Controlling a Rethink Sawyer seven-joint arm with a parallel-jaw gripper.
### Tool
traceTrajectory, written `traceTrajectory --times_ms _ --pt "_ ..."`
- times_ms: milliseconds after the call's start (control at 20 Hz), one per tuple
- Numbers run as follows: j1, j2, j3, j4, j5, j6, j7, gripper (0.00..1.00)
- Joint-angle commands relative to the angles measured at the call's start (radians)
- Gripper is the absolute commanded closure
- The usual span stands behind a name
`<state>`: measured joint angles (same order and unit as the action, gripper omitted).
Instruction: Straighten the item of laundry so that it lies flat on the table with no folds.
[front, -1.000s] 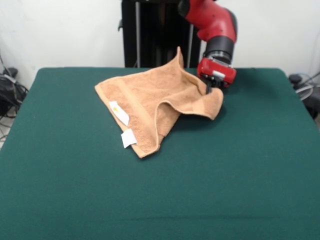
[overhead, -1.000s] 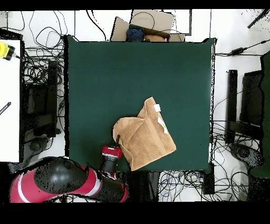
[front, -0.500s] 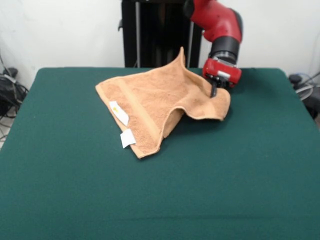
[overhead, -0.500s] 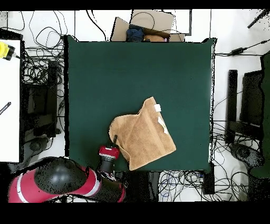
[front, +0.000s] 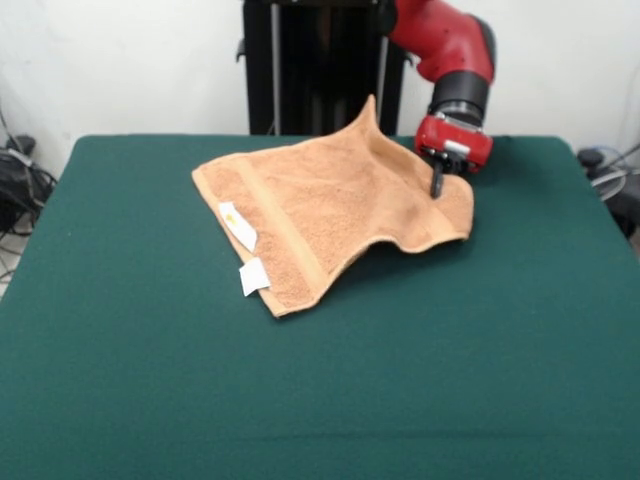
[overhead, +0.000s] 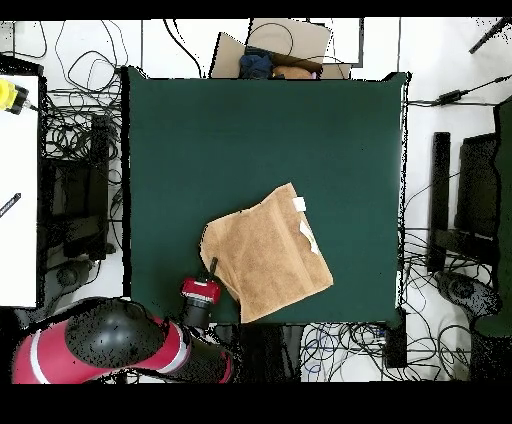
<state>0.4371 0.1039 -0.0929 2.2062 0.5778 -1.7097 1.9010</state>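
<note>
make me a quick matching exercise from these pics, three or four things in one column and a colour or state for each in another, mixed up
Things:
1. towel
2. table
3. gripper
4. tags

Descriptions:
A. dark green, bearing everything else
B. white, along the towel's edge
C. orange-tan, one corner peaked up off the surface
D. at the towel's raised part, below a red wrist

Pairs: 1-C, 2-A, 3-D, 4-B

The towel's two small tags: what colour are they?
White; the upper tag has a faint yellow mark, the lower tag is plain. Front view shows them best.

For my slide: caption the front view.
Sawyer gripper holding one edge of an orange-tan terry towel, partly spread on the green table.
</note>
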Motion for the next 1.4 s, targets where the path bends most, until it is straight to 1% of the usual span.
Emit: traceTrajectory --times_ms 50,650,1400 --pt "-0.004 0.213 0.167 0.316 0.029 0.281 0.33 1.0" --pt "-0.004 0.192 0.208 0.341 0.093 0.28 0.332 1.0" --pt "-0.006 0.179 0.239 0.357 0.138 0.277 0.352 1.0"
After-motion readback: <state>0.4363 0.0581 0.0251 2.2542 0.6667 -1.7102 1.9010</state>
